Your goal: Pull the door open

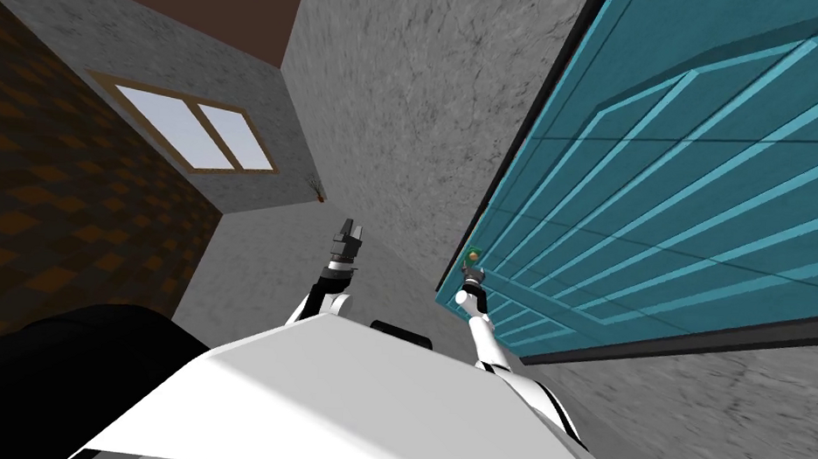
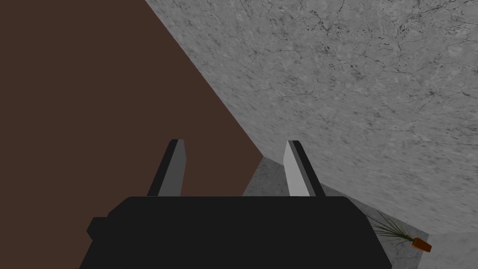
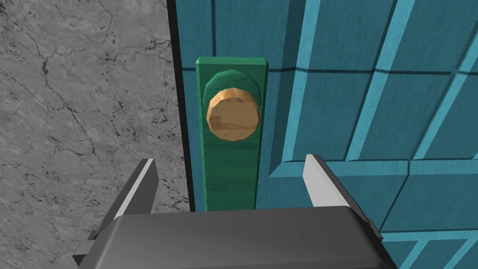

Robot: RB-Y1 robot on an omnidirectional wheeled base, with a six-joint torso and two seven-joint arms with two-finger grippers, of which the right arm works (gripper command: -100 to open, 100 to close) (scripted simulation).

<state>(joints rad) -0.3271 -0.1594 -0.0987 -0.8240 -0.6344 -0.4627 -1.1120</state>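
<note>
Tan knob (image 3: 232, 114) on the teal door (image 3: 336, 102) sits dead ahead of the right gripper (image 3: 231, 159), fingers (image 3: 140, 182) wide and empty; the left gripper (image 2: 235, 141), also wide, hangs well apart.

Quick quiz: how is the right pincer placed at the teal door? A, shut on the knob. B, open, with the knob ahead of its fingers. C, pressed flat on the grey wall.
B: the right wrist view shows the right pincer standing open, short of the tan knob on the green plate.

L end effector (image 2: 233, 142), R end effector (image 3: 231, 159) spread
</note>
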